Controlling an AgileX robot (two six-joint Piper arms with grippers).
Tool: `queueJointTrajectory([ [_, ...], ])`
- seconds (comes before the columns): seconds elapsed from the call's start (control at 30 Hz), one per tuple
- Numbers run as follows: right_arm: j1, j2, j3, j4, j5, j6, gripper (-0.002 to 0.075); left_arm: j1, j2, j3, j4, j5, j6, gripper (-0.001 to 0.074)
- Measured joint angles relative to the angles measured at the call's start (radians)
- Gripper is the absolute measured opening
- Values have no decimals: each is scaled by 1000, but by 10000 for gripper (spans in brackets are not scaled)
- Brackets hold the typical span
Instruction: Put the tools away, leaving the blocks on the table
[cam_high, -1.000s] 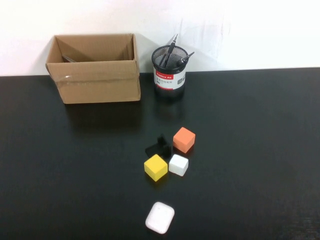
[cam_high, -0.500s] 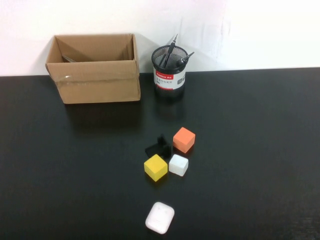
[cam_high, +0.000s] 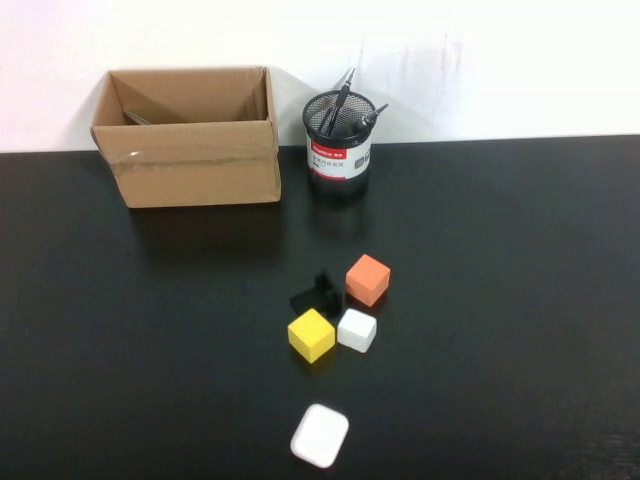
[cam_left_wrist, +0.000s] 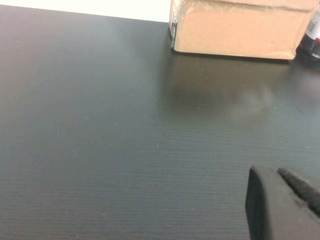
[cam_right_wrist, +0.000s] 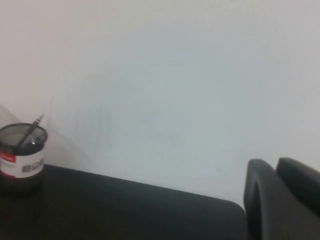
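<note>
tools (cam_high: 345, 105) upright in mesh cup (cam_high: 338, 148), back edge, stowed | blocks (cam_high: 338, 308) mid-table, left as asked | left gripper (cam_left_wrist: 285, 200), right gripper (cam_right_wrist: 280, 197) raised, empty, closed

**Non-task items on the tabletop**

1 open cardboard box (cam_high: 186, 137) stands at the far edge against the wall. Just beside it stands 1 black mesh cup (cam_high: 339, 135). 1 small white rounded case (cam_high: 320, 435) lies near the front edge.

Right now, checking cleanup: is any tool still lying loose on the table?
No: only the blocks, a white case, the cardboard box and the mesh cup are on the table.
</note>
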Motion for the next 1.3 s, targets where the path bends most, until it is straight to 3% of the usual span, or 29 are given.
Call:
queueJointTrajectory([
  [0.23,-120,-266,389,201,-262,-9,-4,0,0,0,0,0,0,0],
  [0.37,-173,-291,558,328,-310,-9,-4,0,-2,0,0,0,0,0],
  [0.7,-202,-294,583,347,13,-114,-4,0,-2,0,0,0,0,0],
  [1.3,-202,-294,583,347,24,-178,-4,0,-2,0,0,0,0,0],
])
